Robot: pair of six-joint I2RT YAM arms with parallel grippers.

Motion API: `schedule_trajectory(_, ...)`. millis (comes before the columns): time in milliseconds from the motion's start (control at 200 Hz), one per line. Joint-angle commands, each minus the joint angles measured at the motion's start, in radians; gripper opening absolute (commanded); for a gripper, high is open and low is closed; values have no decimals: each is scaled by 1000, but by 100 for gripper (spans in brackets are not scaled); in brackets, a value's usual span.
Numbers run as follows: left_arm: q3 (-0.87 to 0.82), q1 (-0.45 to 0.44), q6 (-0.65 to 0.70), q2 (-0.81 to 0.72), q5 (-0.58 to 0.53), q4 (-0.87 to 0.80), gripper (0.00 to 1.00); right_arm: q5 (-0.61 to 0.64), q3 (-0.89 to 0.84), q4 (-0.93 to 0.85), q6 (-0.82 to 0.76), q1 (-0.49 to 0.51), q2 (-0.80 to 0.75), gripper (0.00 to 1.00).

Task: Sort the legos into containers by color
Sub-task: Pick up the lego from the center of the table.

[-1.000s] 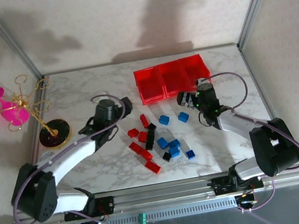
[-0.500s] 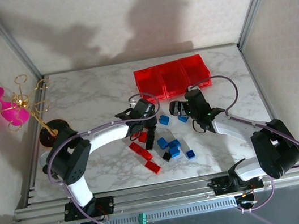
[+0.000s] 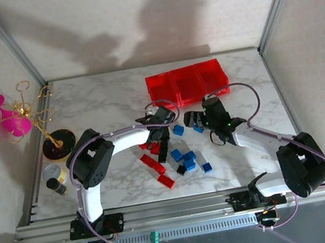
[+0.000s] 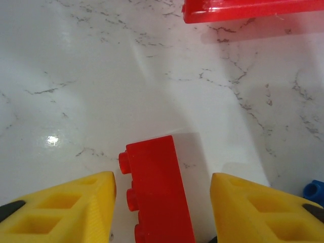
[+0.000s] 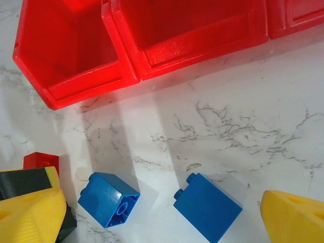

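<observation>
1. Legos (image 3: 177,150): red, blue and black, all loose on the table (image 3: 104,106), scattered in front of the bins (image 3: 186,84).
2. Bins: the top view shows no brick inside. The right wrist view confirms bare floors in the two compartments it looks into. Judgement: sorting is at its start, and every brick is left to place.
3. Left gripper (image 3: 159,136): just in front of the bins' left end. The left wrist view settles what the top view leaves unclear. The jaws straddle a red brick (image 4: 157,192) with a gap on each side and are not yet pinching. The bins' edge lies ahead.
4. Right gripper (image 3: 198,118): in front of the middle bin, spread wide, holding nothing. The right wrist view shows two blue bricks (image 5: 207,206) between its fingers, apart from each other.
5. The top view adds the full scatter and both arms.
</observation>
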Motion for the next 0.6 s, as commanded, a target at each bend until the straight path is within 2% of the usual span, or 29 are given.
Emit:
schedule_trajectory(0, 30, -2, -9, 20, -46, -31, 47, -24, 16, -16, 2, 7, -22, 99)
schedule_trajectory(335, 35, -2, -8, 9, -38, -28, 20, -32, 20, -18, -8, 6, -30, 99)
schedule_trajectory(466, 34, -3, -8, -28, -16, -34, 13, -53, 28, -20, -5, 0, -39, 99)
schedule_trajectory(596, 31, -3, 1, -94, -16, -37, 12, -95, 29, -6, 6, -20, -52, 99)
